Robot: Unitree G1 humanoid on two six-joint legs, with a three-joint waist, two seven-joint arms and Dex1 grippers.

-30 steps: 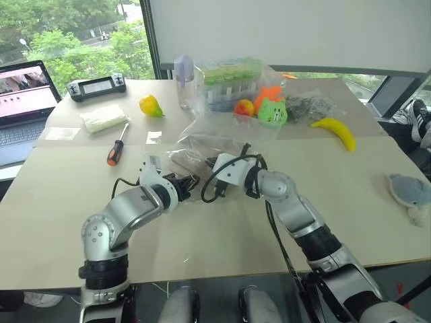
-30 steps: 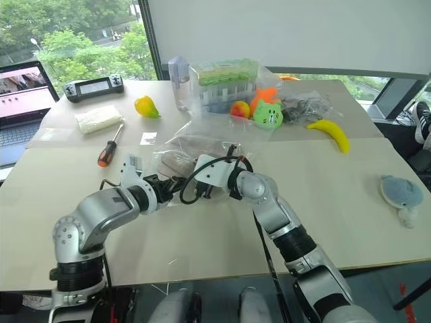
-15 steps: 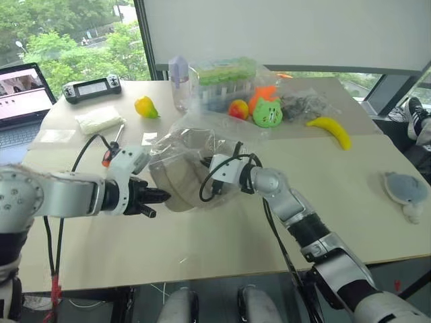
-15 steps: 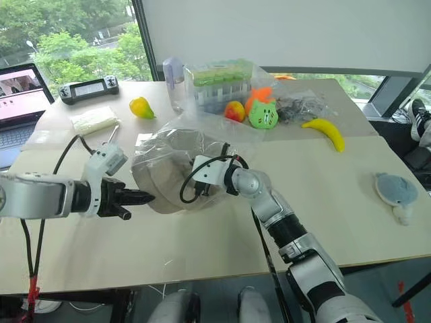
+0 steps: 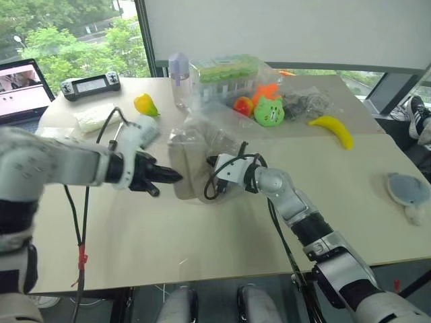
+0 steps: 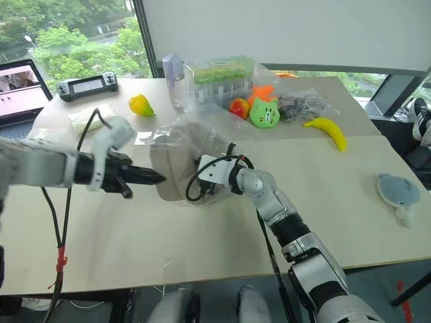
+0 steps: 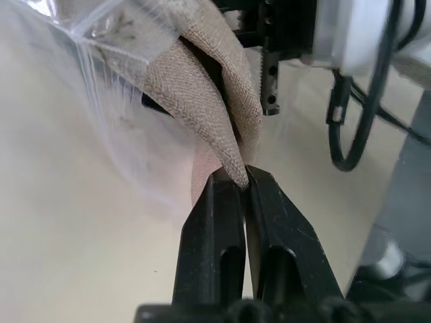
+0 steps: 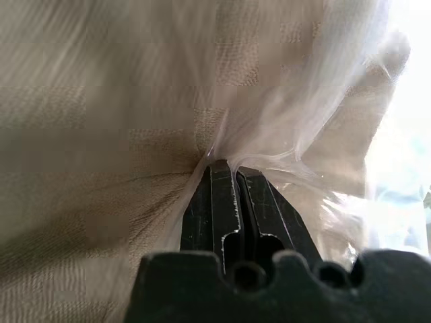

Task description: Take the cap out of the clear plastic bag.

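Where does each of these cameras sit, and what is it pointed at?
Left eye and right eye views: on the head, looking forward and down over both arms at the table.
Left wrist view: on the left arm, along the left gripper pinching the cap.
Right wrist view: on the right arm, along the right gripper pinching the clear plastic bag.
Shared: cap and bag appear in all of them.

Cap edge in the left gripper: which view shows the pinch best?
Left wrist view: the left gripper is shut on a fold of the cap, weave clear. The eye views show the cap upright but the pinch small. Right wrist view shows the cap behind the clear plastic bag.
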